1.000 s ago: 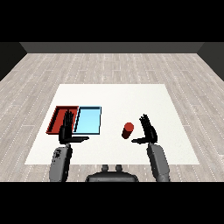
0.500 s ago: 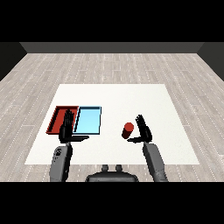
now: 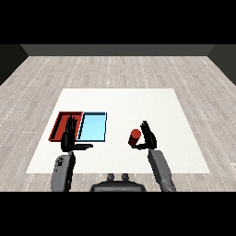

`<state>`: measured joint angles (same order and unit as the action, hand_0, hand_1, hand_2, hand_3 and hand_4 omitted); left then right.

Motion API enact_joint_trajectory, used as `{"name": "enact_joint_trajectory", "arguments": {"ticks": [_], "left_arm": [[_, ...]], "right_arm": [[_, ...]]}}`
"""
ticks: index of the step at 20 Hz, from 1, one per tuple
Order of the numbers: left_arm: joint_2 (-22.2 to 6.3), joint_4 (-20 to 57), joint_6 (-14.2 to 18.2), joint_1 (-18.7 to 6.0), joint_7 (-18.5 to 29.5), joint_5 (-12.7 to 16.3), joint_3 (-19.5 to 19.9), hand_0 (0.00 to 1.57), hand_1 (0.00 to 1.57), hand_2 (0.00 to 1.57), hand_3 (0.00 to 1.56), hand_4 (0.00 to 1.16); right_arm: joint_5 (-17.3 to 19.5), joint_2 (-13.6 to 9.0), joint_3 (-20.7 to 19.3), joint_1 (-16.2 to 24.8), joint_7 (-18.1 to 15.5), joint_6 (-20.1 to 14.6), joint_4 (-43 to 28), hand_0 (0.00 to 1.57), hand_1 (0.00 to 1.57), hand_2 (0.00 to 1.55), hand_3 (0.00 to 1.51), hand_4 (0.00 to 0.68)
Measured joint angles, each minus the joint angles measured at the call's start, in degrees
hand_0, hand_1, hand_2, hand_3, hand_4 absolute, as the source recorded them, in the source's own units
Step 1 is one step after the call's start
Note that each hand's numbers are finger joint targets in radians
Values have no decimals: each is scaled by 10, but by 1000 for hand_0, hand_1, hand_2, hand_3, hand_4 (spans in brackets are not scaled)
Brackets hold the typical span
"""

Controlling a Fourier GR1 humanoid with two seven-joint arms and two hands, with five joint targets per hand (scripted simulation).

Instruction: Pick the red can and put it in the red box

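While my right hand (image 3: 148, 137) sits just right of centre in the frame, the red can (image 3: 135, 137) stands upright on the table (image 3: 138, 99) directly at its left side, touching or all but touching the palm. The fingers there are straight and held together, pointing up and away, with the thumb reaching toward the can's base; I see no curl around it, so I judge this to be the approach to a grasp, not a hold. That placement makes sense to me: the hand comes in side-on so the can lands between thumb and fingers when they close. My left hand (image 3: 70, 137) is at the lower left of the frame, fingers straight and slightly fanned, thumb stuck out to the right, holding nothing. It overlaps the near edge of the red tray (image 3: 61, 123) in this view, though I cannot tell whether it touches it. The blue tray (image 3: 93, 126) lies right beside the red one, between it and the can. So the can is well apart from its goal, and I expect the carry must pass over the blue tray, moving left across the frame.
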<state>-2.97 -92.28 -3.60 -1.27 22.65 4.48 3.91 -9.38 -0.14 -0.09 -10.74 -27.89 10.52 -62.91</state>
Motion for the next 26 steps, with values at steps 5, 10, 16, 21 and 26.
{"name": "enact_joint_trajectory", "arguments": {"ticks": [5,10,16,21,26], "left_arm": [[-3,4,-7,3,6,1,1,0,0,0,0,0],[-6,24,-8,-14,8,4,8,0,0,0,0,0],[2,19,0,-3,15,-8,-2,0,0,0,0,0],[-7,21,-13,0,17,2,7,0,0,0,0,0],[3,12,1,4,14,-13,-6,0,0,0,0,0]], "right_arm": [[-7,0,15,0,-10,-12,14,0,0,0,0,0],[-28,0,38,-15,-8,-25,22,0,0,0,0,0],[-52,1,79,-17,0,-48,9,0,0,0,0,0],[-66,1,90,-28,0,-52,19,0,0,0,0,0],[-77,1,105,-44,4,-66,27,0,0,0,0,0]]}}
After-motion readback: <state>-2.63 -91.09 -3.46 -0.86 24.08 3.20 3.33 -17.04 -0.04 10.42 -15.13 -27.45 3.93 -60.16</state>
